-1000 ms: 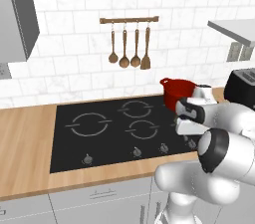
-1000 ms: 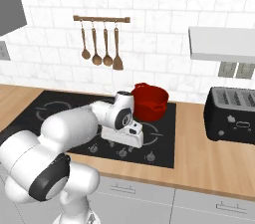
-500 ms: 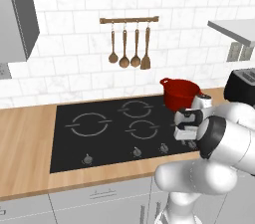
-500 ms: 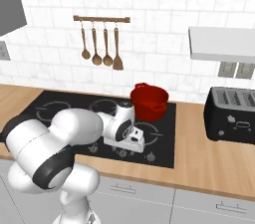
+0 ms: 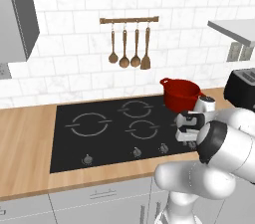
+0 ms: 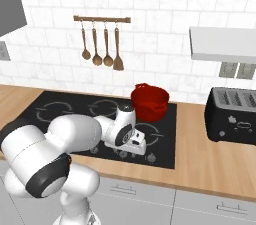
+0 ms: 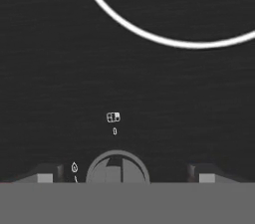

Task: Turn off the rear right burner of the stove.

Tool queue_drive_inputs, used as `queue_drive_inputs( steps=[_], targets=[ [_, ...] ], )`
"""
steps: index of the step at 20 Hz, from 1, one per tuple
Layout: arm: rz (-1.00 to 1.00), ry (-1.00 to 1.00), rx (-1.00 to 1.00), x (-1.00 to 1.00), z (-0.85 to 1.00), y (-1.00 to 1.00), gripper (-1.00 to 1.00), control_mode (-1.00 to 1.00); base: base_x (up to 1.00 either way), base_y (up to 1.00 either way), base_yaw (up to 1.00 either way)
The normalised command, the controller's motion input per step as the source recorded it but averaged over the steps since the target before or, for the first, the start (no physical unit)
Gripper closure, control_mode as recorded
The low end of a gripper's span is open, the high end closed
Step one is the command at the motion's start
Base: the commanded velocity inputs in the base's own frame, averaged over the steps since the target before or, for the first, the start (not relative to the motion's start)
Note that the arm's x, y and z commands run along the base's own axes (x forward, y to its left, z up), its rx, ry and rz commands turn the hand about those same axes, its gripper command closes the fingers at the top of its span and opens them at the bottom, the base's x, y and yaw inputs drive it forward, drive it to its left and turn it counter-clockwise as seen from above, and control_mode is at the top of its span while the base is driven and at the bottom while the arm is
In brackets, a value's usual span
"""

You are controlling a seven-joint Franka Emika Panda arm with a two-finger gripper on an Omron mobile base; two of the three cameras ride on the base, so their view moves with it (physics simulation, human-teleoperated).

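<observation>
While no readable writing shows, stove [image 5: 99, 141] sits in wood counter [image 5: 25, 153]. Red pot [image 5: 182, 93] at rear right, black toaster [image 6: 235, 114] further right. Gripper [image 7: 122, 170] spread either side of grey knob [image 7: 117, 168], w/ tiny icons just above.

Robot arm [image 5: 224, 143]: glossy white shell, fat rounded links, looks like smooth plastic w/ soft shading. Dark charcoal bands at the joints: one ring btwn the big elbow segs in left base view, another wide dark collar on the bulky link in right base view. Base column white, round, w/ thin dark seam near bottom. Wrist section narrower, white w/ a dark disc on its side. Hand is a small white block w/ dark insets. Gripper [image 7: 122, 174]: two small dark grey finger tips, squared, lighter grey faces. No cables, screws or lettering visible.
</observation>
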Motion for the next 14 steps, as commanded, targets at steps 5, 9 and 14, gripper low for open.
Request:
queue_drive_inputs(
  steps=[5,9,14],
  targets=[
    [0.0,0.0,0.0,-0.02,0.0,0.02,-1.0,-1.0,0.0,0.0,0.0],
    [0.0,0.0,0.0,0.0,0.0,0.0,1.0,-1.0,0.0,0.0,0.0],
    [0.0,0.0,0.0,0.0,0.0,0.0,1.0,-1.0,0.0,0.0,0.0]
  ],
)
